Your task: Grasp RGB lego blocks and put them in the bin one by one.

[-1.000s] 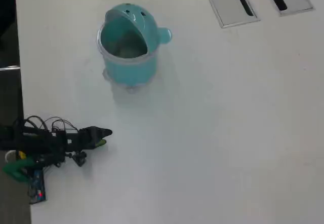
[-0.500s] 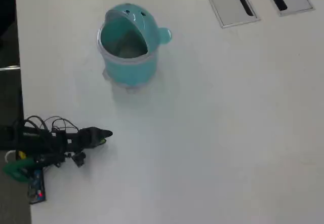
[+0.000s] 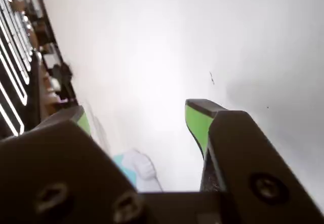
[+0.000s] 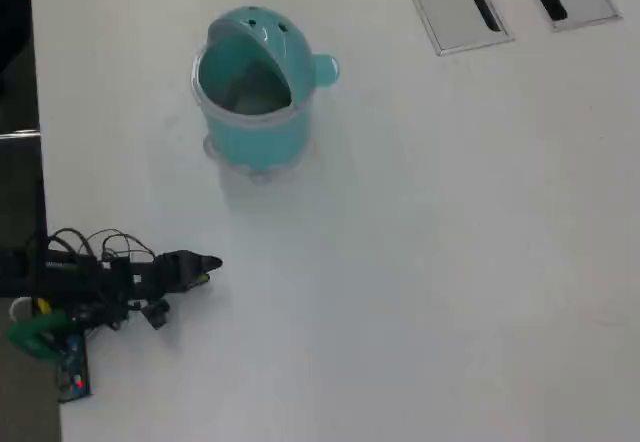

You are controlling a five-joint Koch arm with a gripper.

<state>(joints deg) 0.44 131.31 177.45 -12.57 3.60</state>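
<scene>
I see the bin (image 4: 252,92), smooth teal plastic, a cylinder with a domed lid swung back and a round knob on its side, standing near the desk's (image 4: 430,262) far edge, toward the left in the overhead view. The desk is plain matte white, with two flat grey slotted panels (image 4: 455,2) at the far right corner. My tool (image 3: 139,120) sits by the left edge, its black jaws with green pads (image 3: 198,125) spread apart, nothing between them. No blocks show. Wide bare desk lies to the right.
</scene>
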